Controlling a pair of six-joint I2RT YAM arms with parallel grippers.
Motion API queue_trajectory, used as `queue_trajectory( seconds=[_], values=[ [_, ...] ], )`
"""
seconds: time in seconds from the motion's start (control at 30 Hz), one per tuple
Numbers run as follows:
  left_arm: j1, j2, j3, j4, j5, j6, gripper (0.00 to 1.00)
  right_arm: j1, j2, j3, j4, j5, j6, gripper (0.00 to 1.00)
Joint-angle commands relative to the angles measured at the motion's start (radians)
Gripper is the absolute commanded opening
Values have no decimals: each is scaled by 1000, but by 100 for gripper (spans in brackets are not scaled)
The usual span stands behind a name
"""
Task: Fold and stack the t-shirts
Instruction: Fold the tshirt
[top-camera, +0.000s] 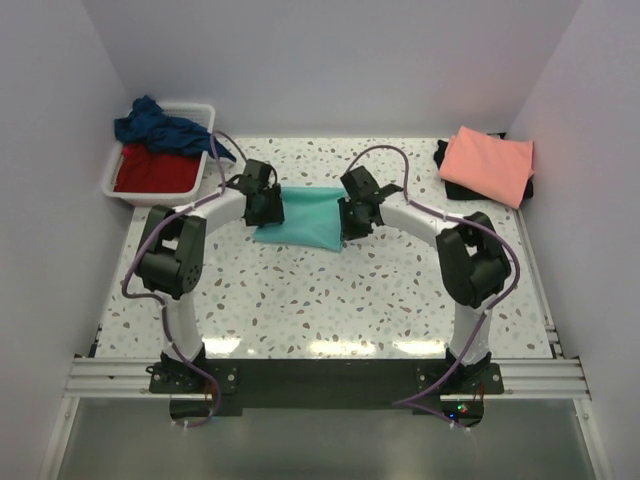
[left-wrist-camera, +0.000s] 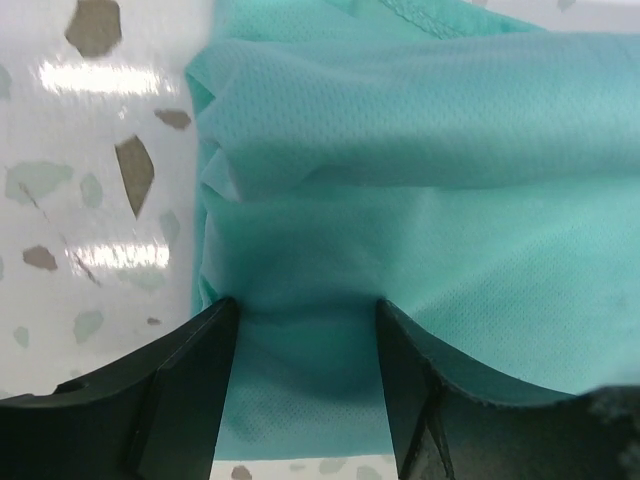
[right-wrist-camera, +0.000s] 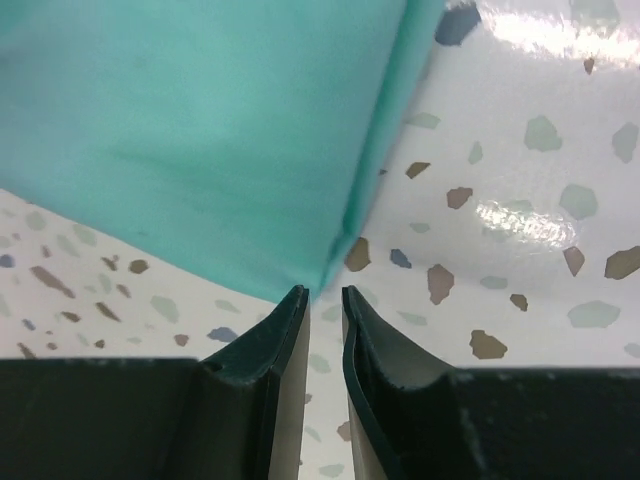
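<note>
Pale walls box in a white speckled counter (top-camera: 320, 300). A folded turquoise-teal cloth t-shirt (top-camera: 305, 218) lies a little beyond the counter's middle. Its long axis runs left to right, roughly parallel to the near edge.

One arm sits at each short end. The left hand (left-wrist-camera: 305, 310) is spread wide and straddles the bunched left edge without pinching it. The right hand (right-wrist-camera: 325, 292) is narrow, with only a slim gap between its fingers. The shirt's near right corner lies just off its tips, and nothing is visibly clamped.

At the far right corner a folded salmon-pink t-shirt (top-camera: 488, 162) rests on a black t-shirt (top-camera: 447, 160). At the far left corner a white plastic tub (top-camera: 112, 180) holds a red t-shirt (top-camera: 155, 168) and a crumpled navy blue t-shirt (top-camera: 160, 125).

That pile lies right of the teal shirt, so the right arm is likely the nearer carrier, though both ends need a firm grip first.
</note>
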Motion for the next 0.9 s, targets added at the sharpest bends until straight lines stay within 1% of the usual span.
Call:
queue_trajectory(
  seconds=[0.0, 0.07, 0.13, 0.2, 0.23, 0.33, 0.5, 0.67, 0.87],
  values=[
    [-48, -30, -118, -79, 29, 21, 62, 35, -79, 120, -40, 55, -38, 24],
    [-65, -59, -129, -76, 30, 23, 62, 47, -71, 148, -42, 50, -41, 25],
    [-73, -93, -135, -68, 62, 23, 62, 53, -42, 189, -39, 32, -44, 26],
    [-76, -131, -129, -73, 61, 17, 62, 56, -18, 223, -42, 27, -43, 26],
    [-76, -144, -125, -79, 55, 15, 62, 56, 11, 232, -42, 0, -43, 26],
    [-76, -185, -88, -102, -11, 8, 63, 60, 39, 240, -42, -21, -29, 25],
    [-76, -219, 4, -96, -49, 6, 64, 82, 32, 194, -34, -47, -20, 26],
    [-74, -187, 117, -73, -59, 9, 65, 115, 35, 154, -39, -59, -24, 26],
    [-74, -41, 228, -85, -49, 8, 65, 125, 42, 96, -35, -67, -1, 26]
  ],
)
